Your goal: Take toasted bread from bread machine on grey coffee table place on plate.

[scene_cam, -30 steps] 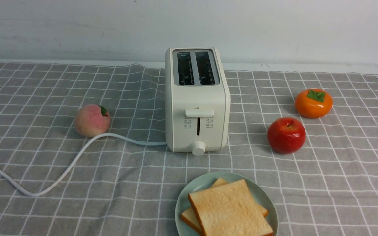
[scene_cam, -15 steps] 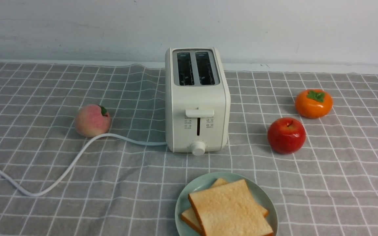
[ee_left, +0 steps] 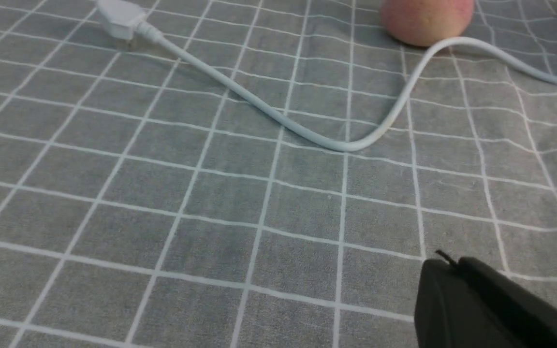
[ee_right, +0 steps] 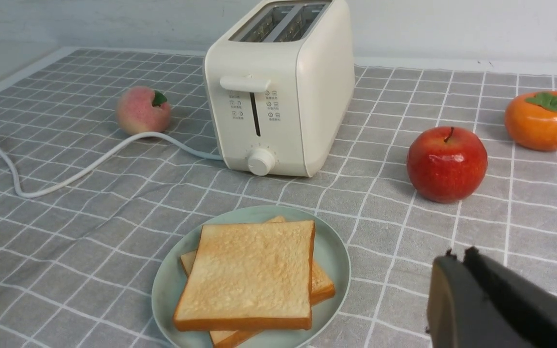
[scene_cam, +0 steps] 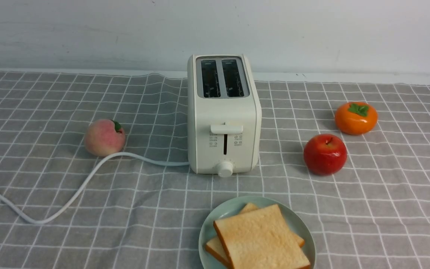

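Neither gripper is seen in the front view. At the centre the boxy cream toaster (scene_cam: pixel 224 116) is set on the grey checked cloth (scene_cam: pixel 386 209), its two slots showing dark and empty, its lever raised, a round knob at its base. At 6 o'clock from it the shallow mint plate (scene_cam: pixel 298 228) is found at the near edge, with two square porous slices of toast (scene_cam: pixel 256 237) stacked on it, the upper one skewed over the lower. A fuzzy pink peach (scene_cam: pixel 105 137) is placed at 9 o'clock of the toaster, touched by the smooth white cord (scene_cam: pixel 73 194). A glossy red apple (scene_cam: pixel 325 154) lies at 3 o'clock, and a squat orange persimmon (scene_cam: pixel 356 117) beyond it.

From the left wrist, the left gripper (ee_left: pixel 445 270) is seen as matte black fingers pressed together, nothing between them, above the wrinkled cloth. The cord is traced in a curve to its white plug (ee_left: pixel 119 19); the peach is cut by the frame edge.

From the right wrist, the right gripper (ee_right: pixel 455 270) is shown as black fingers with almost no gap, empty, beside the plate. The toast is seen flat, golden-faced with an orange-brown crust.
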### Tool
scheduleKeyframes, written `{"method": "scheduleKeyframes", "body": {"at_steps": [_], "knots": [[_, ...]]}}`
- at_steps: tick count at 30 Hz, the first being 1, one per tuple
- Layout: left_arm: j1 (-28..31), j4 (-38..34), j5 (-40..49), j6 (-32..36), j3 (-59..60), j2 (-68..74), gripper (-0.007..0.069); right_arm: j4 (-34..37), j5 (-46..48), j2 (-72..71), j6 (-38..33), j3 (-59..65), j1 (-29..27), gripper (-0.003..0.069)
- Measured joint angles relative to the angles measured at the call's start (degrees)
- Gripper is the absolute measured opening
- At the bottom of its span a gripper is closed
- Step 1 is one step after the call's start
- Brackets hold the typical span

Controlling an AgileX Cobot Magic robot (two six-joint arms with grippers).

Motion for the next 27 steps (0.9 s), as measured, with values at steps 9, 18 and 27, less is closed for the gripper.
{"method": "scheduleKeyframes", "body": {"at_steps": [9, 18, 27], "knots": [[-1.91, 0.00, 0.00, 0.00, 0.00, 0.00, 0.0003, 0.00, 0.12, 0.00, 0.00, 0.00, 0.00, 0.0031], [-1.91, 0.00, 0.00, 0.00, 0.00, 0.00, 0.0008, 0.00, 0.22, 0.00, 0.00, 0.00, 0.00, 0.0036], [-1.91, 0.00, 0.00, 0.00, 0.00, 0.00, 0.0011, -10.57, -1.09, -0.76, -1.04, 0.00, -2.78, 0.0045]]}}
